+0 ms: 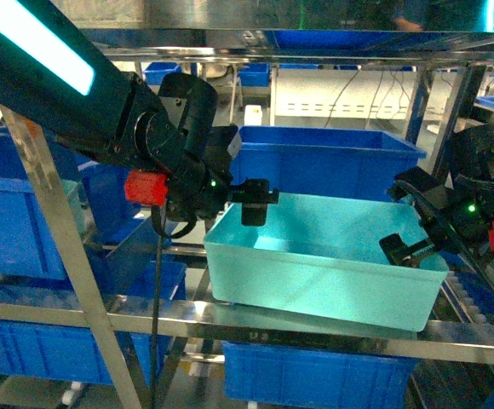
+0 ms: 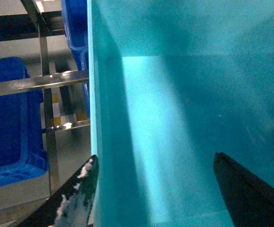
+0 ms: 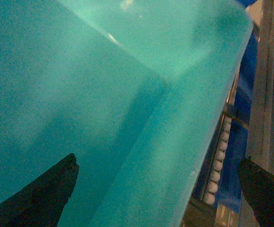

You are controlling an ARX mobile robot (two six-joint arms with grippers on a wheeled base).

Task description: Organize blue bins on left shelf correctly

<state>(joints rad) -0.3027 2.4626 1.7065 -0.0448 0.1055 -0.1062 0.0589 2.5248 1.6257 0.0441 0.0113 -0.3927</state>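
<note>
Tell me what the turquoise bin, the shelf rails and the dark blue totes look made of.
Turquoise bin: looks like smooth glossy plastic; light glows through its thin walls, so probably slightly translucent. Shelf rails: polished metal, likely stainless steel, judging by their mirror-like reflections. Blue totes: opaque plastic with a duller sheen and moulded rims.

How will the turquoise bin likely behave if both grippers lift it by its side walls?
The turquoise bin looks empty, so probably light. Its glossy, tapered walls may slip in the left gripper and right gripper. Thin plastic could flex somewhat.
</note>
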